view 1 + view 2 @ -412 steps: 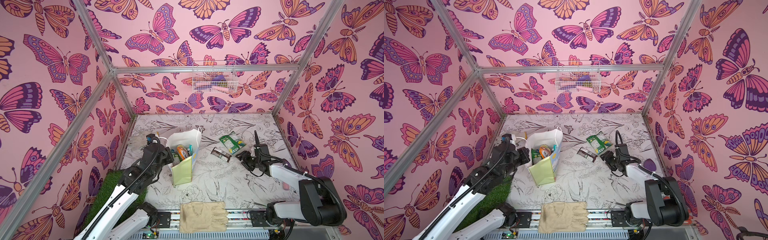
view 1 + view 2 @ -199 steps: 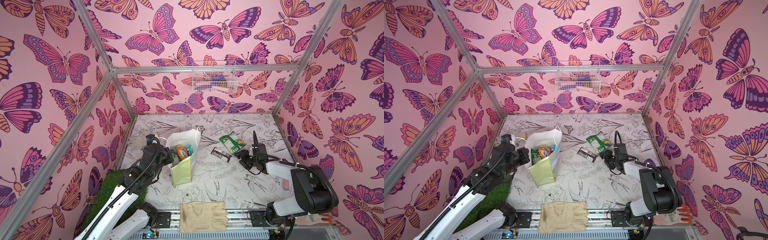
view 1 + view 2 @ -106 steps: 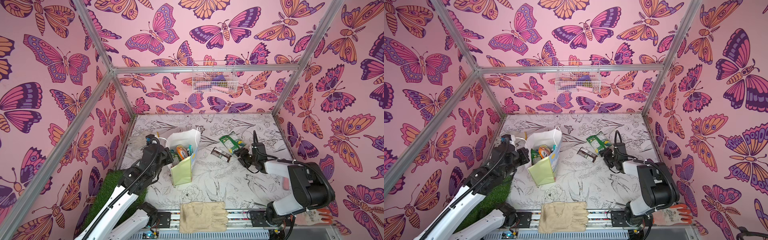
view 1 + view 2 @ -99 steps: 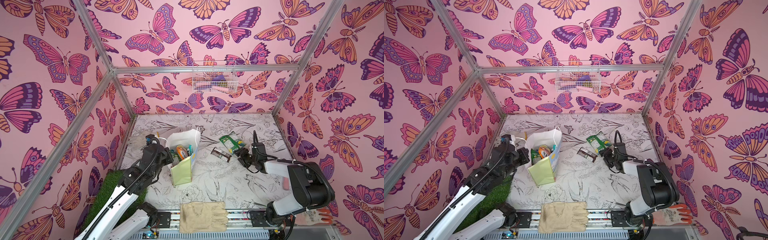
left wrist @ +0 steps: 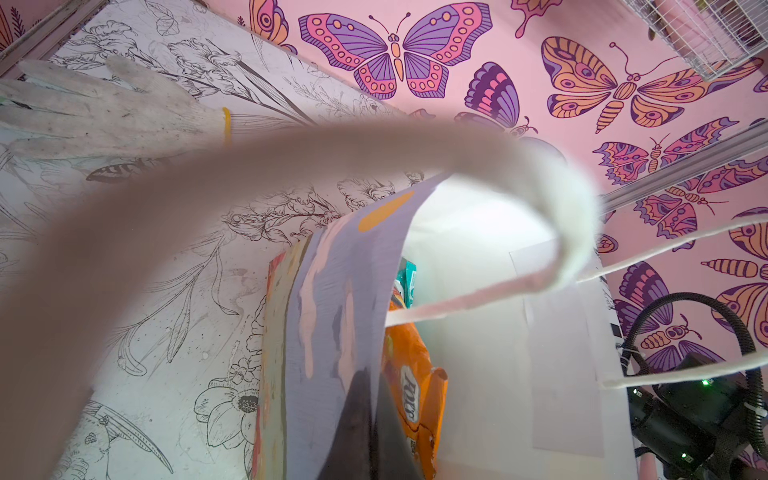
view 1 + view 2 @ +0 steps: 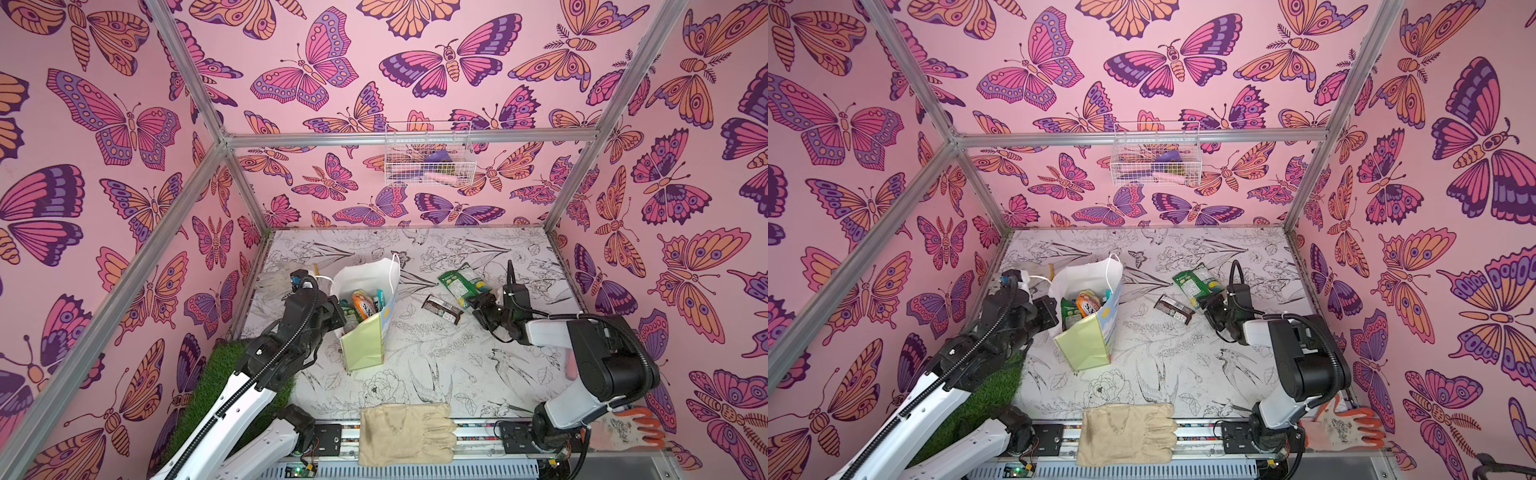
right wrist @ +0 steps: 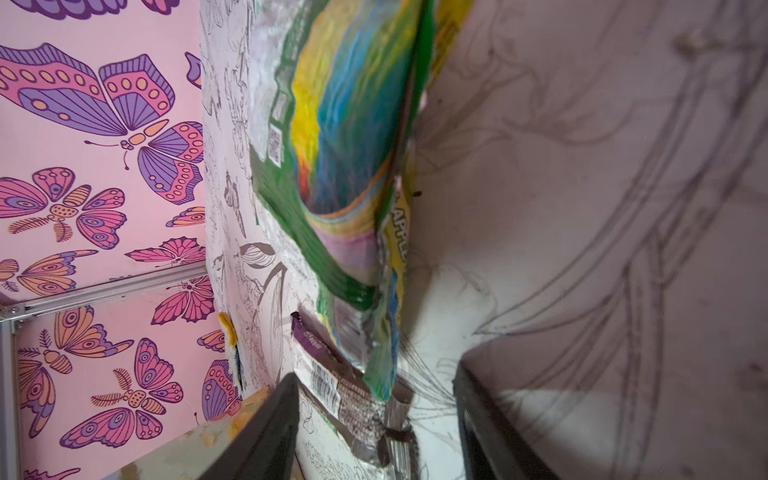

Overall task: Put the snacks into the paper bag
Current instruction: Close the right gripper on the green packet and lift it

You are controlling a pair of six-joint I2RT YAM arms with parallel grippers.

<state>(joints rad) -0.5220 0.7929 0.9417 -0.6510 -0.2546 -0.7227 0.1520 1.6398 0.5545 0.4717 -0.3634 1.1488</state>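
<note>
- Left hand (image 6: pixel 337 314): clamped tight on the rim of the paper bag (image 6: pixel 363 347), on the wall facing the left arm. Left wrist view shows a dark finger (image 5: pixel 361 424) pressed against the bag's printed wall.
- Paper bag stands upright on the tabletop (image 6: pixel 436 365), mouth open, one white cord handle (image 6: pixel 395 270) sticking up at the far rim.
- Inside the bag: an orange packet (image 6: pixel 360 301) marked "Fox's", a teal packet (image 6: pixel 379 296) beside it, and a green one (image 6: pixel 348 311) next to the held wall.
- Right hand (image 6: pixel 477 300): jaws partway apart and holding nothing, low over the tabletop, well clear of the bag on its right-arm side.
- Right wrist view: the fingers (image 7: pixel 266 440) stand on either side of the end of the dark brown bar (image 6: pixel 442 309), which lies flat between the bag and that hand.
- A green packet (image 6: pixel 459 282) lies just beyond the bar, farther from the bag. It is marked "APPLE".
- Beige glove (image 6: pixel 405 434) lies in front of the bag at the near edge.
- A white wire basket (image 6: pixel 428 160) hangs on the back wall, high above the bag.
</note>
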